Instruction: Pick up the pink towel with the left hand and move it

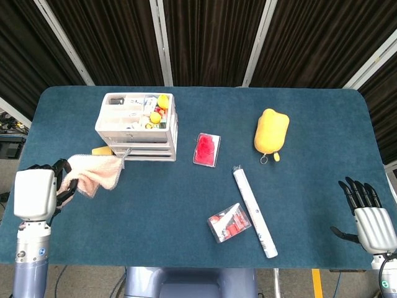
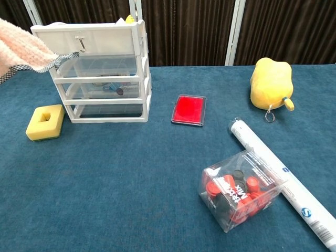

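Observation:
The pink towel (image 1: pixel 93 172) hangs in the air at the table's left side, held by my left hand (image 1: pixel 40 189). In the chest view only a corner of the pink towel (image 2: pixel 23 48) shows at the upper left edge, in front of the drawer unit; the left hand itself is out of that frame. My right hand (image 1: pixel 368 214) hovers over the table's near right corner, fingers spread, holding nothing.
A white drawer unit (image 1: pixel 138 126) stands at the back left with a yellow sponge (image 2: pixel 45 122) beside it. A red pad (image 1: pixel 206 149), a yellow plush (image 1: pixel 271 131), a white tube (image 1: pixel 254 211) and a clear box of red parts (image 1: pixel 229 222) lie across the middle.

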Tool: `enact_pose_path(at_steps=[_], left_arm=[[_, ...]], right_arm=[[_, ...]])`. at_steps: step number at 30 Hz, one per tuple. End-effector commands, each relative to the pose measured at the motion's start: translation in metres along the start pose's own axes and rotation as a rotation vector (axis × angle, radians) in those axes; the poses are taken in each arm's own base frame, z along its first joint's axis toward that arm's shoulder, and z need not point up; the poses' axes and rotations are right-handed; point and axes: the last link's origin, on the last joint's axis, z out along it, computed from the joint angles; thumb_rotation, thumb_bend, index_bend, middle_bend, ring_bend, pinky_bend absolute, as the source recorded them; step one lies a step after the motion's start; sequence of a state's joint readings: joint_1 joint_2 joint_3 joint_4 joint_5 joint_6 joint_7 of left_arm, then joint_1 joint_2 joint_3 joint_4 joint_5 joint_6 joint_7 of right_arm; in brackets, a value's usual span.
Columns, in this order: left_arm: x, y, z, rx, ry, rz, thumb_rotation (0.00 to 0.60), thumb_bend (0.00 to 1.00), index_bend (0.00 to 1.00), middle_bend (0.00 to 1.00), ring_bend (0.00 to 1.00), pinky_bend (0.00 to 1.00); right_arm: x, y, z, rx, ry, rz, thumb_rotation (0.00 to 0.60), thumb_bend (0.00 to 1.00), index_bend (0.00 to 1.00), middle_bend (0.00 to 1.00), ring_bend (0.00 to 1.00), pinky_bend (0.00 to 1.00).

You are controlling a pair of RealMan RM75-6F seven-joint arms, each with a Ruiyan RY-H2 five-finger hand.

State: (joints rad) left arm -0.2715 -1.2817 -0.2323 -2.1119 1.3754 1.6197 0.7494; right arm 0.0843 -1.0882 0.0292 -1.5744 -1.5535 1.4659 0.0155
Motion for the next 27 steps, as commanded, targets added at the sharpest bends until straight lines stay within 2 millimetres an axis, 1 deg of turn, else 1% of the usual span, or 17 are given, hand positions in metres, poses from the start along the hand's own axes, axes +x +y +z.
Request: enact_pose_path(at_steps=[1,10,27], left_arm=[[-0.002,-0.001,0.005,0.0,0.003,0.008,0.6,0.74,0.99,0.87,0.78,0.73],[-0.008,-0.002,0.01,0.005,0.007,0.004,0.6,0.74,0.99,0.87,0.78,0.73],[-0.004,-0.001,0.018,-0.004,0.039,0.0,0.6,0.74,1.0,0.87,0.78,0.73]], right_arm=[[0.0,0.0,0.0,0.0,0.0,-0.001,0.6,0.01,0.0,0.0,0.0,0.0],[0.0,0.0,0.0,-0.001,0.001,-0.002,0.6,0.01,0.0,0.0,0.0,0.0],[0.0,0.0,0.0,-0.001,0.001,-0.001,0.6,0.01,0.0,0.0,0.0,0.0]])
